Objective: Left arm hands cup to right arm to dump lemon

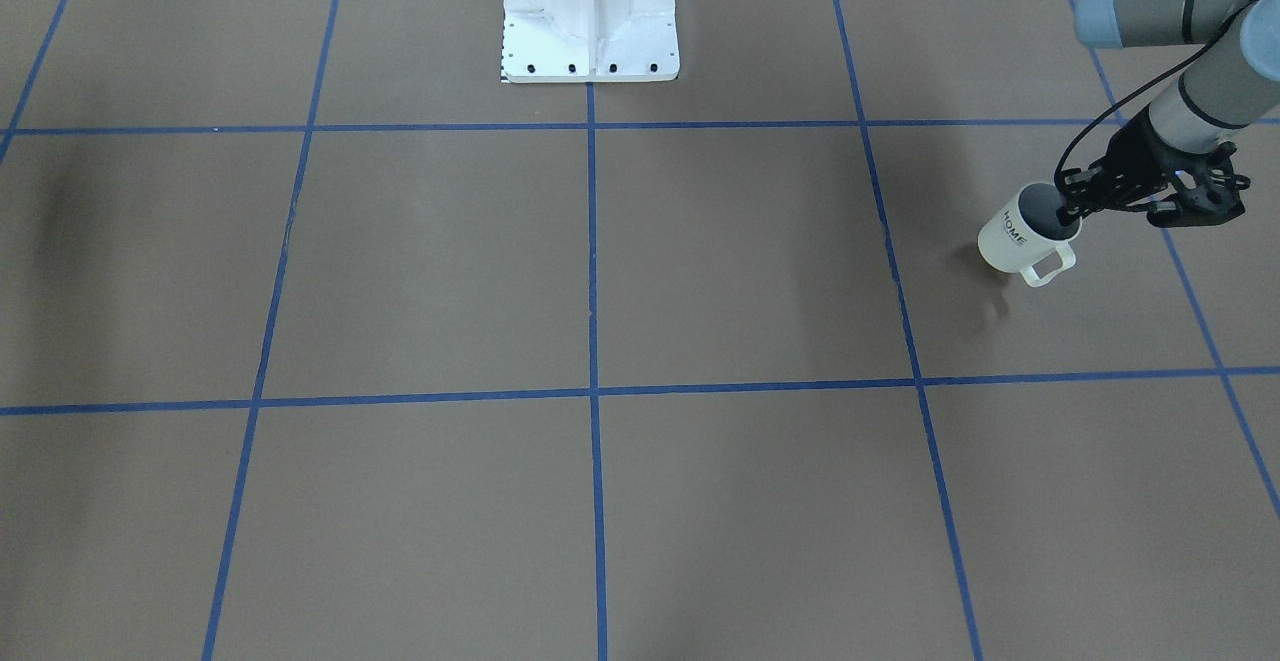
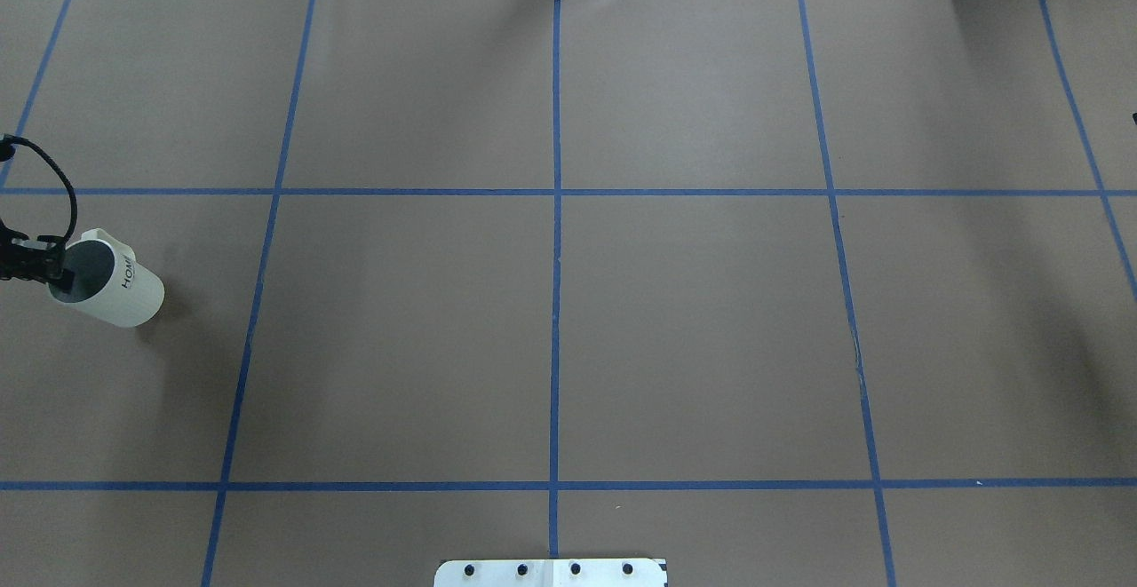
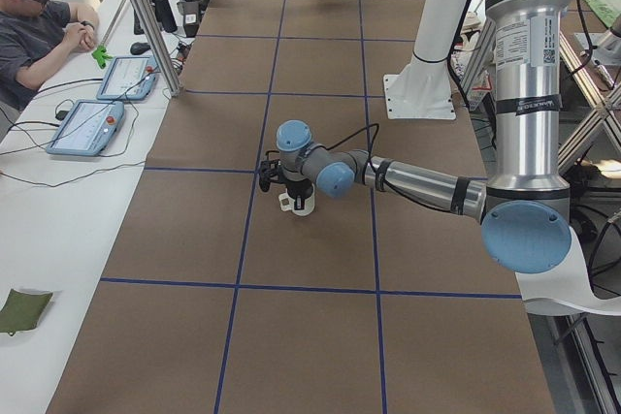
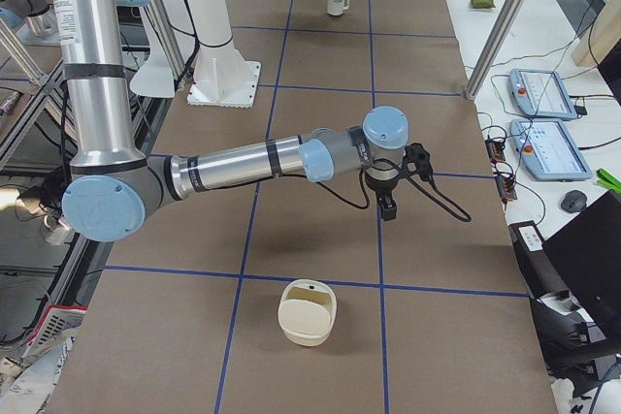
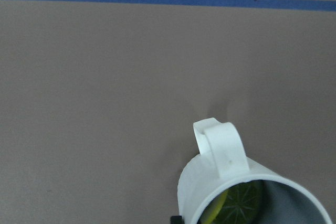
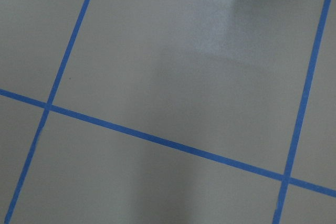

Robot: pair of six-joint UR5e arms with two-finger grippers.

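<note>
Far left we've got a person sitting at a white bench with teach pendants. Then our table: brown paper, blue tape grid, white base plate at the robot's edge. The left gripper has its fingers clamped on the cup rim, one fingertip inside; the lemon sits below them in the cup, half cut off by the frame. The right gripper only shows side-on, so we can't tell its fingers. A cream container lies well apart from them.
</note>
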